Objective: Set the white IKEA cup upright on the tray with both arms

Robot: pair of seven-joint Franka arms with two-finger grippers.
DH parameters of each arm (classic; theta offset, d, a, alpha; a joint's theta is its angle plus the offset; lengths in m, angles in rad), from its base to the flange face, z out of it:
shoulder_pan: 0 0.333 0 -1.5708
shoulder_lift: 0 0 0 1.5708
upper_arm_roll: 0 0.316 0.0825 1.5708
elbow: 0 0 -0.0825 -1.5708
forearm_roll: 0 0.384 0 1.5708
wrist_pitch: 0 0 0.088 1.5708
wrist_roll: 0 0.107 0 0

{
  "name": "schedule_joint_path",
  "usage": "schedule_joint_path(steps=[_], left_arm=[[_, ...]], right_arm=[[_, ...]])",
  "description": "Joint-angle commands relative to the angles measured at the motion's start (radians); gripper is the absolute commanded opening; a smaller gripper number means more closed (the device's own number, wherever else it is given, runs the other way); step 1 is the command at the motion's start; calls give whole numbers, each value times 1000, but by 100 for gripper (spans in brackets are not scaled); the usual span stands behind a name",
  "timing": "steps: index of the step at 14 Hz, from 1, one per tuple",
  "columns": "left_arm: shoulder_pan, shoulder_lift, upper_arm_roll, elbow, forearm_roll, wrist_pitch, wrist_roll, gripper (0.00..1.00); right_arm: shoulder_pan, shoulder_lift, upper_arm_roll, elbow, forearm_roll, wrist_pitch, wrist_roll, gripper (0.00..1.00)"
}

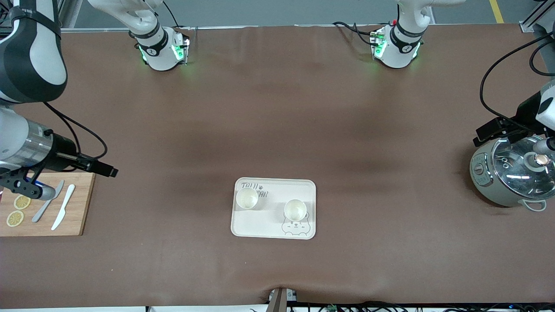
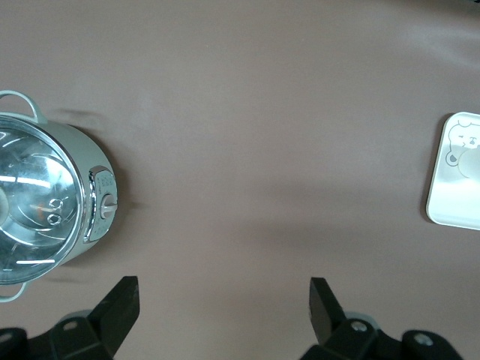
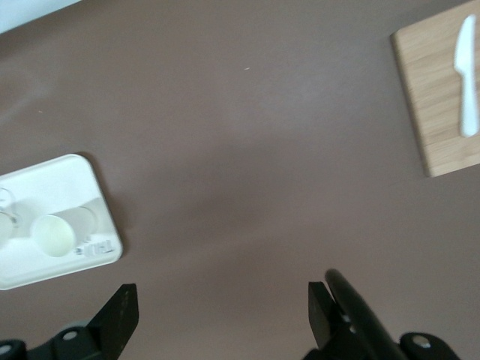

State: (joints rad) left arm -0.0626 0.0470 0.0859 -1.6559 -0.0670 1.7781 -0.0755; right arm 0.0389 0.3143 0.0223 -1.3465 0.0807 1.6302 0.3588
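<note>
- Cream tray (image 1: 274,226) mid-table, near the front camera, already carrying two white cups (image 1: 247,198) upright, apart.
- Spread wide, empty: right gripper (image 3: 217,315) by the cutting board (image 1: 82,203); left gripper (image 2: 223,311) by the rice cooker (image 1: 511,177).
- Probably finished; best kept clear of the cups.

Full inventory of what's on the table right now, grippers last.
tray: 1, cream, mid-table
cups: 2, white, upright on tray; second nearer the camera
cutting board: 1, wooden, right arm's end
lemon slices: 2, yellow, on board
knives: 2, one white, one grey, on board
pot: 1, grey-green, glass lid, left arm's end
left gripper: open, beside pot
right gripper: open, by the board
</note>
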Motion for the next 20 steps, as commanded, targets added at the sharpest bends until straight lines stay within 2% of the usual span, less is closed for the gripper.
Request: schedule_joint_path(steps=[1,9,12,17,18,20], left_arm=[[4,8,0,22,-11,-22,-6,100],[6,8,0,21,-11,-22,0,100],[6,8,0,21,-11,-22,2,100],[6,8,0,19,-11,-22,5,100],[7,8,0,19,-10,-22,5,100],[7,8,0,19,-10,-22,7,100]], right_arm=[[-13,-58,16,-45,-47,-4,-52,100],[-45,-138,16,-111,-49,-10,-230,100],[-42,-164,19,-125,-97,-16,-340,100],[-50,-187,18,-126,-99,-47,-357,100],[-48,-204,18,-140,-98,-49,-357,100],[-56,-271,18,-233,-96,-23,-360,100]])
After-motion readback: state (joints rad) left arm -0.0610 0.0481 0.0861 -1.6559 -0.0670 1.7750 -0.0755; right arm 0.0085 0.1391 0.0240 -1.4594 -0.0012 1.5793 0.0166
